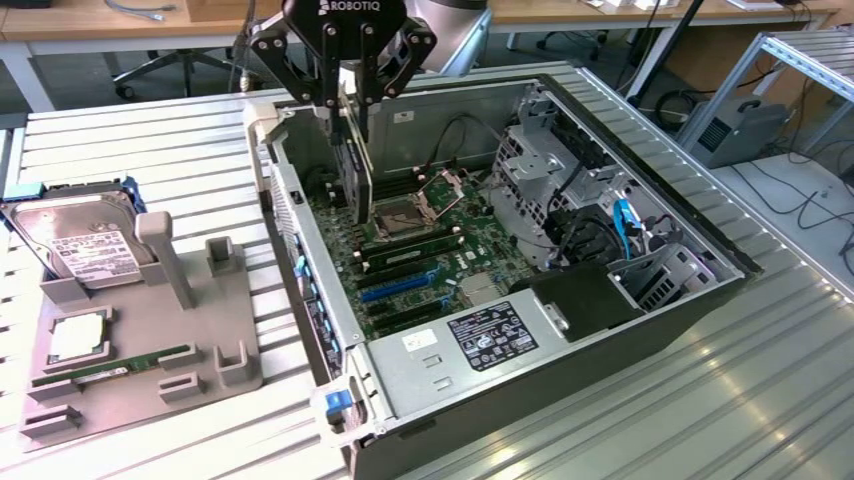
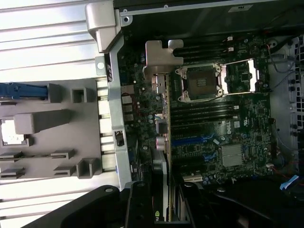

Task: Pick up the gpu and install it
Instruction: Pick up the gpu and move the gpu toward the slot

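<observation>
Claw (image 1: 344, 98) is part-closed and pinching the gpu (image 1: 352, 165) by its upper edge, so it's a firm grip, not wide open. The card hangs upright and I see it edge-on from the wrist, silver bracket (image 2: 161, 56) at one end.

Location: inside the open case (image 1: 561, 90), close to the case wall on the exterior view's left, over the board (image 1: 447, 250) right beside the CPU socket (image 1: 400, 215). It's not seated in any slot.

Why this hold, as I read it: a top-edge pinch leaves the lower edge free and keeps my fingers above the case rim.

Clearances: the wall is tight on one side, the socket just beside on the other. The blue slots (image 1: 400, 287) toward the PSU (image 1: 494, 335) end look unobstructed from above. The drive cage (image 1: 534, 170) and its cables along the opposite wall are well apart.

Outside the case, the tray (image 1: 134, 395) by the table (image 1: 134, 150) edge holds the hard drive (image 1: 80, 245) and RAM stick (image 1: 114, 371), both clear of me.
</observation>
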